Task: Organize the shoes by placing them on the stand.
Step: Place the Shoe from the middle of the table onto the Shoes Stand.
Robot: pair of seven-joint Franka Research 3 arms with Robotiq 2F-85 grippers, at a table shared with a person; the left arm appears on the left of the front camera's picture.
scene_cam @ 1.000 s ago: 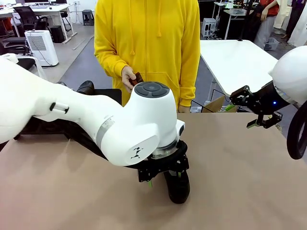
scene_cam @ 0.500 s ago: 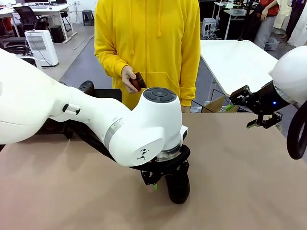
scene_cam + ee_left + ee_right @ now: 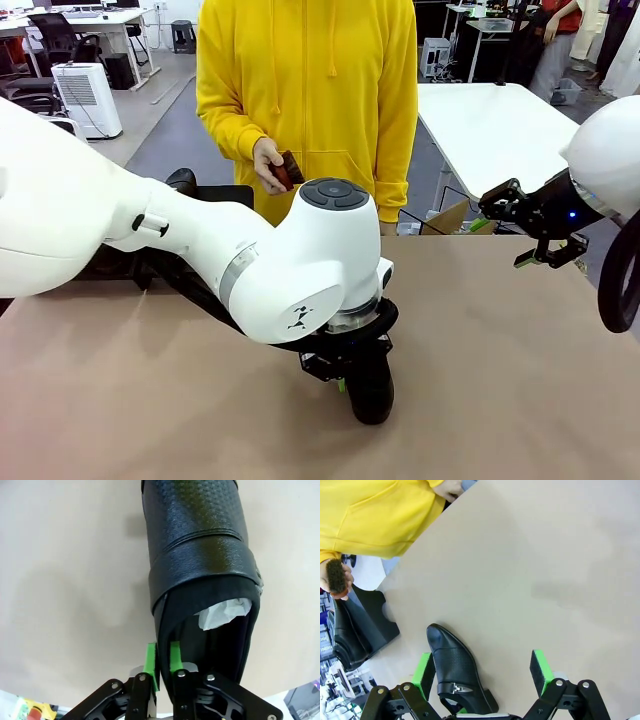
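Note:
A black shoe (image 3: 371, 392) stuffed with white paper stands on the tan table (image 3: 500, 380) near the front middle. My left gripper (image 3: 342, 379) reaches down onto it. In the left wrist view the green pads (image 3: 150, 660) of the left gripper (image 3: 161, 656) pinch the side wall of the shoe (image 3: 200, 555) at its opening. My right gripper (image 3: 510, 236) hovers open at the right. The right wrist view shows that gripper (image 3: 481, 659) wide open, high above the shoe (image 3: 454, 667). The black stand (image 3: 225, 195) lies at the far left, with another shoe (image 3: 181, 181) on it.
A person in a yellow hoodie (image 3: 310, 90) stands at the far edge and holds a small reddish-brown brush (image 3: 288, 169) in one hand. My left arm (image 3: 150, 250) hides most of the stand. The table's right half is bare.
My left gripper has closed from wide open onto the shoe's side wall, and its wrist has moved slightly down. The right arm has not moved.

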